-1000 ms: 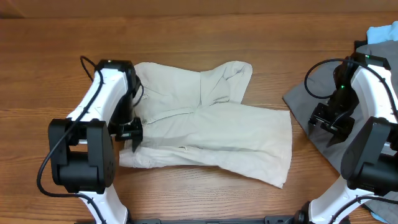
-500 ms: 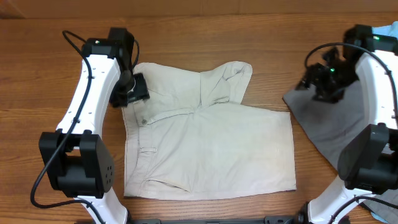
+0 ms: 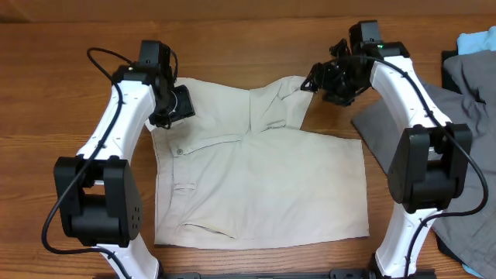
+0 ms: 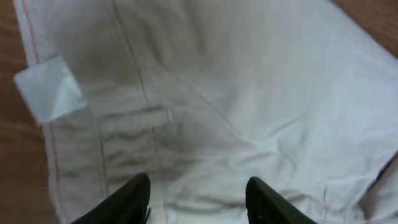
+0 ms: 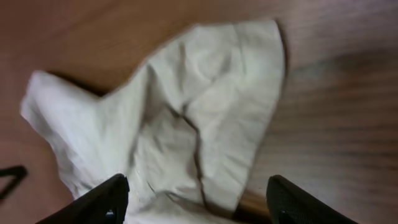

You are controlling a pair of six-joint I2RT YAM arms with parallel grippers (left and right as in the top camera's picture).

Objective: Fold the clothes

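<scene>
The cream shorts (image 3: 256, 182) lie on the wooden table, the near leg spread flat, the far leg bunched and folded over at the back (image 3: 283, 101). My left gripper (image 3: 180, 103) is open over the waistband's far corner; the left wrist view shows the fabric (image 4: 249, 93), a small white tag (image 4: 50, 90) and my open fingers (image 4: 198, 196). My right gripper (image 3: 310, 84) is open beside the bunched far leg; the right wrist view shows that crumpled leg end (image 5: 199, 118) between my wide-open fingers (image 5: 198, 199).
A grey garment (image 3: 422, 147) lies at the right, under my right arm. A light blue garment (image 3: 474, 40) shows at the far right corner. Bare wood (image 3: 62, 93) lies left of the shorts.
The shorts' near leg went from crumpled to spread flat. My left gripper moved from the left edge to the waistband's far corner. My right gripper swung left from the grey garment to the bunched leg.
</scene>
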